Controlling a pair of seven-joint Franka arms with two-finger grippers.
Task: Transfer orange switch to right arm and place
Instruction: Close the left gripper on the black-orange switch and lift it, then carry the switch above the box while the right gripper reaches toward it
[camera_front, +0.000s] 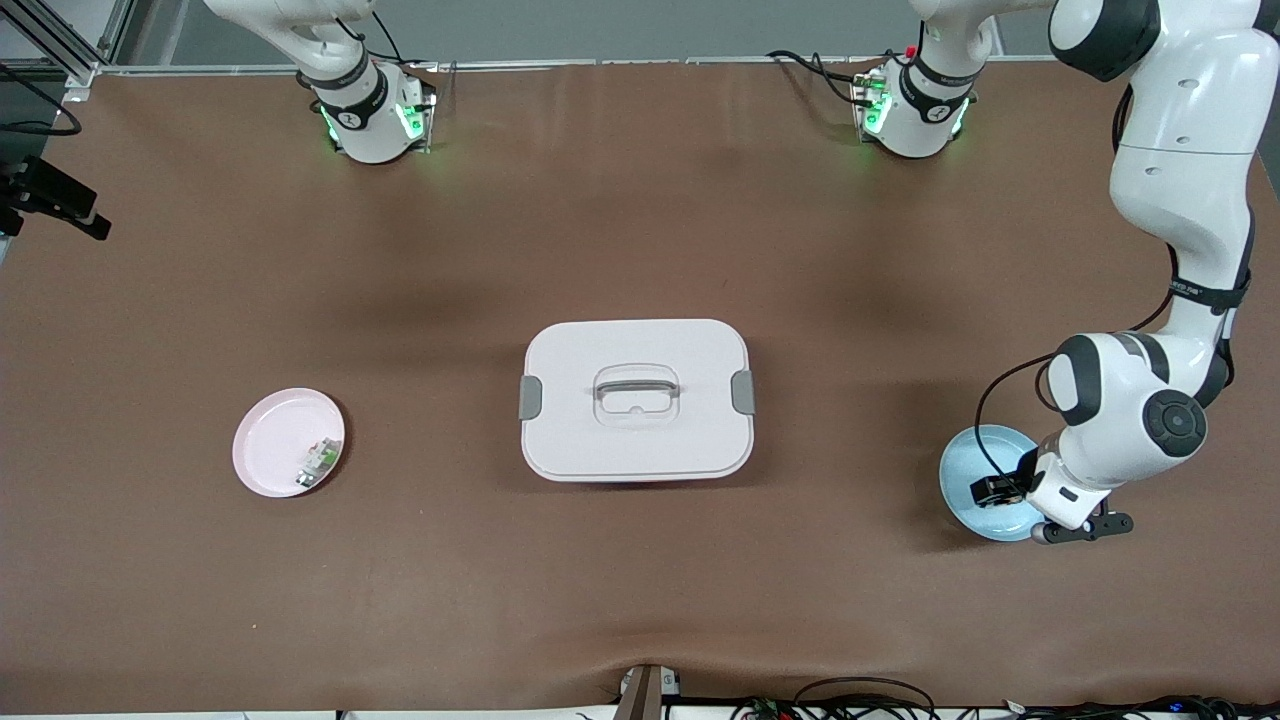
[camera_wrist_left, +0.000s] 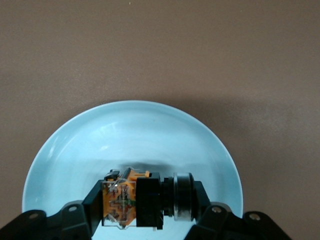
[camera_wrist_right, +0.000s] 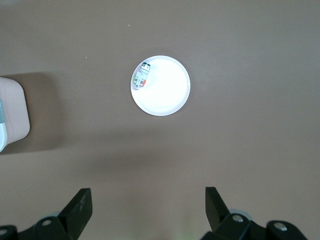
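A: Gripping the orange switch (camera_wrist_left: 145, 200), left tool (camera_wrist_left: 145, 202) is clamped on it, low in the blue plate (camera_wrist_left: 75, 150) at the left arm's end of the tabletop (camera_front: 640, 250)
B: Right tool (camera_wrist_right: 148, 210)?
A: Jaws wide, holding nothing, high over the pink plate (camera_wrist_right: 167, 92) with the green-and-white part (camera_wrist_right: 141, 77)

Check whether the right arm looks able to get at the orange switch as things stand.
Probably not yet: the orange switch sits on the blue plate, clamped in the left gripper at the left arm's end. The open right gripper waits high above the pink plate.
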